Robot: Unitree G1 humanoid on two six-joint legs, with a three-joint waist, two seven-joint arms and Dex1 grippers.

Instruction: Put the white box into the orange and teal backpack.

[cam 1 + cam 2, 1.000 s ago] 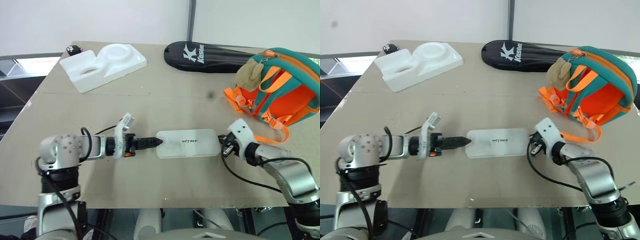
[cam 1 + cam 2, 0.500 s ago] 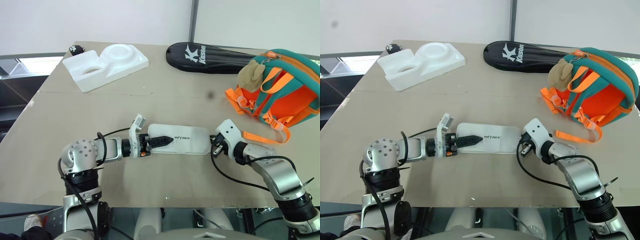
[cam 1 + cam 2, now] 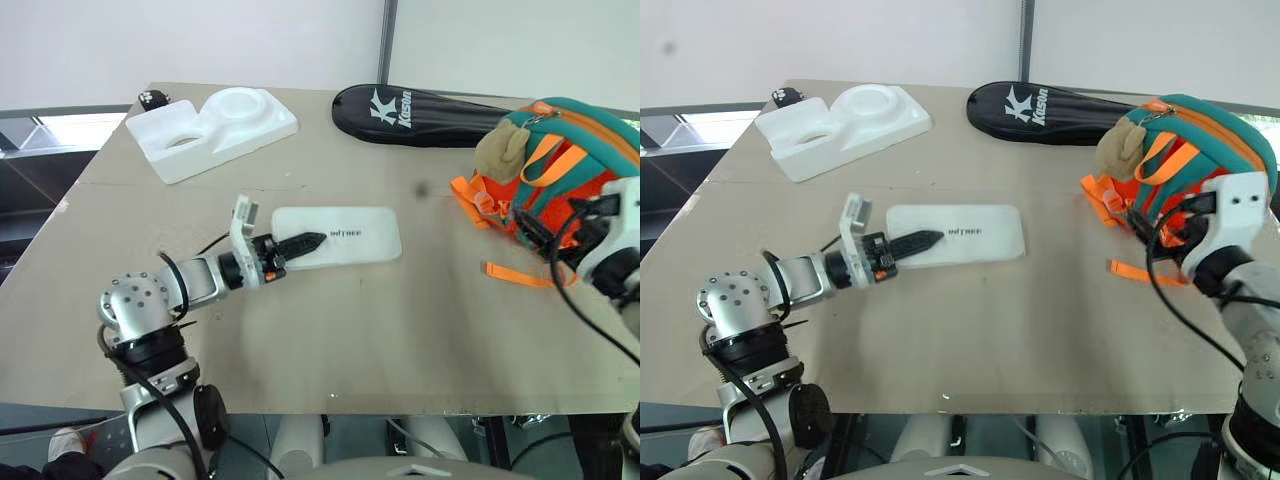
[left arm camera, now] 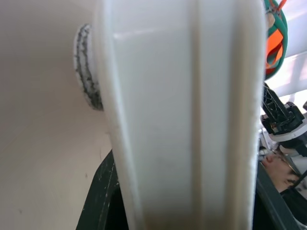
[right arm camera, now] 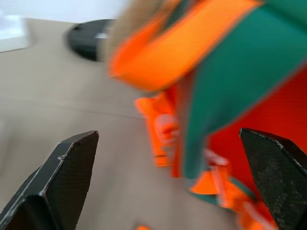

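White styrofoam block (image 3: 212, 131) far left on table (image 3: 330, 340) | left hand (image 3: 312, 240) clamps white box (image 3: 345, 236) mid-table, lifted at its gripped end | right hand (image 5: 158, 187) spread wide just beside orange and teal backpack (image 3: 570, 175) at right edge

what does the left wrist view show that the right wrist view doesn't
Left wrist view: the white box close up, clamped between the left gripper's fingers, with the right gripper beyond it.

Right wrist view: the right gripper's own fingers spread wide before the backpack, the black racket case behind, and a stretch of the table.

Both: the orange and teal backpack.
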